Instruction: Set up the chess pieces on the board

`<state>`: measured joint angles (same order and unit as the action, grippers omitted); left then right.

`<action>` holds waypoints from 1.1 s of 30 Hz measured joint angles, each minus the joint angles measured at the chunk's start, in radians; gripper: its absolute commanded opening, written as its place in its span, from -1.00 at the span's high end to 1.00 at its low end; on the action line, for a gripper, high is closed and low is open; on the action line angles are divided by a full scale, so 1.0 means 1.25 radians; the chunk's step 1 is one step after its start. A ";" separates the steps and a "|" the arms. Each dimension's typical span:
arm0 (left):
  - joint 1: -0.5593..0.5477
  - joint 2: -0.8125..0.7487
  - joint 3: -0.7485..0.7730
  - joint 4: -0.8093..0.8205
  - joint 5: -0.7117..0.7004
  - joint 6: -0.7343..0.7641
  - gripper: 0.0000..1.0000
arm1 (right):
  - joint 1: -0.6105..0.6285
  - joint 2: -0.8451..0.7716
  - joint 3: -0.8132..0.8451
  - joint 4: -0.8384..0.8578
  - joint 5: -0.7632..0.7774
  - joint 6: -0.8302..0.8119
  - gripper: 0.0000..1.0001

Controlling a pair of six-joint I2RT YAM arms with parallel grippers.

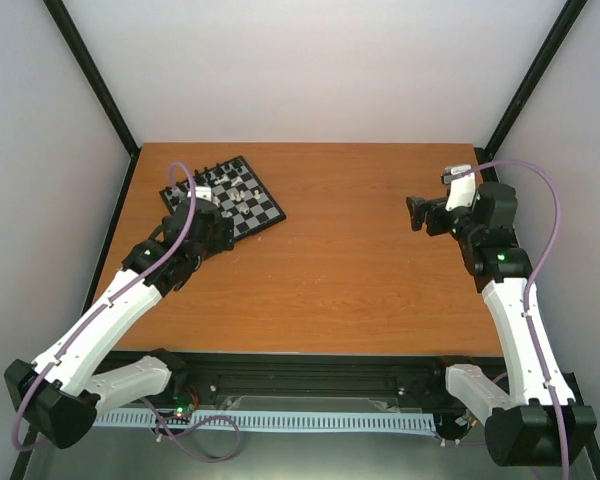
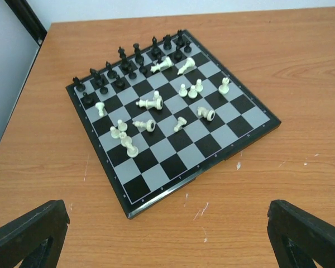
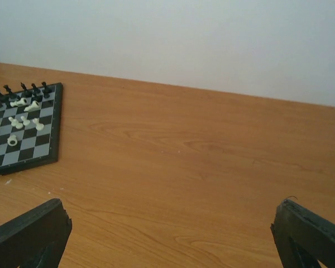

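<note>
Left gripper hangs just off the near corner of the board, looking down across it; jaws spread as wide as they go, nothing between them. Right gripper is well away from the board on its right, also fully open and empty. I judge it is keeping clear to leave the left arm the reach, since the board lies on that arm's side of the table. The board is turned so that one corner, not an edge, points at the left gripper. The black pieces stand upright in two rows along the board's far-left edge, which looks like their finished station. The white pieces are loose over the board's middle squares; the two rows along the edge opposite black are mostly bare, presumably where they belong. Some stand, several lie on their sides. One toppled piece near the board's centre has its long axis roughly parallel to the black rows, base toward the right. Piece types are too small for me to call with confidence.
</note>
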<state>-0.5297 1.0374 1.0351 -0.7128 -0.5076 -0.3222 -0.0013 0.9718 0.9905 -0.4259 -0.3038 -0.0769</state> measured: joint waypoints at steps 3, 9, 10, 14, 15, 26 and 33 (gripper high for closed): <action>0.026 -0.004 -0.023 0.008 0.020 -0.003 -0.98 | 0.000 0.017 -0.025 0.020 0.001 0.010 -1.00; 0.069 -0.013 -0.036 0.010 0.039 -0.018 -0.82 | 0.000 0.048 -0.055 0.034 -0.026 -0.016 -0.92; 0.077 -0.013 -0.036 0.010 0.039 -0.022 -0.80 | 0.000 0.059 -0.056 0.034 -0.042 -0.031 -0.88; 0.123 -0.012 -0.033 0.007 0.044 -0.051 -0.81 | 0.000 0.115 -0.045 0.038 -0.092 -0.061 -0.76; 0.142 -0.009 -0.027 0.004 0.051 -0.062 -0.80 | 0.000 0.138 -0.037 0.039 -0.105 -0.068 -0.73; 0.437 0.190 0.121 0.037 0.171 -0.211 -0.57 | 0.075 0.493 0.185 0.040 -0.192 -0.081 -0.53; 0.554 0.384 0.206 0.092 0.223 -0.314 -0.26 | 0.152 0.661 0.281 0.039 -0.215 -0.069 -0.28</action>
<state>0.1631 1.5177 1.2930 -0.5983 -0.2283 -0.7143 0.1886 1.7981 1.3422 -0.3771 -0.5728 -0.1635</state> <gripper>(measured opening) 0.693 0.700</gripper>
